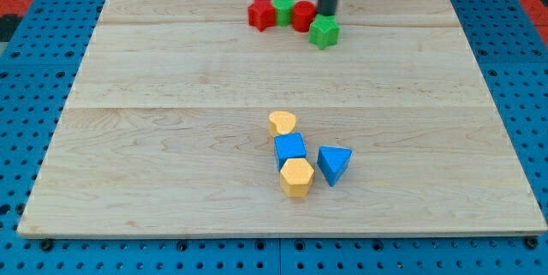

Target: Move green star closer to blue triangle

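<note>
Eight blocks lie on the wooden board (171, 138), in two groups well apart from each other.

The first group, four blocks, sits near the board's top edge, a little to the view's right of the middle. Two are red and two are green. From the view's left they run: a red block (261, 14) with a jagged, star-like outline, a green block (282, 7) whose shape is hard to make out, then a second red block (303, 15), all three touching in a short row. The green star (324, 32) lies just below and to the right of that row, touching the second red block.

My tip (328, 14) comes down from the top edge as a dark rod and ends right at the upper edge of the green star, between it and the red block beside it. I carry no pincer, so there is nothing to be open or closed; the rod simply stands against the star.

The second group, also four blocks, lies toward the bottom edge, slightly right of centre. Two are yellow and two are blue. A yellow heart (282, 123) is uppermost, a blue cube (290, 147) touches it from below, and a yellow hexagon (297, 177) touches the cube from below again. The blue triangle (333, 164) stands just to the right of the cube and hexagon.

The green star and blue triangle are well apart, with bare wood between them.
</note>
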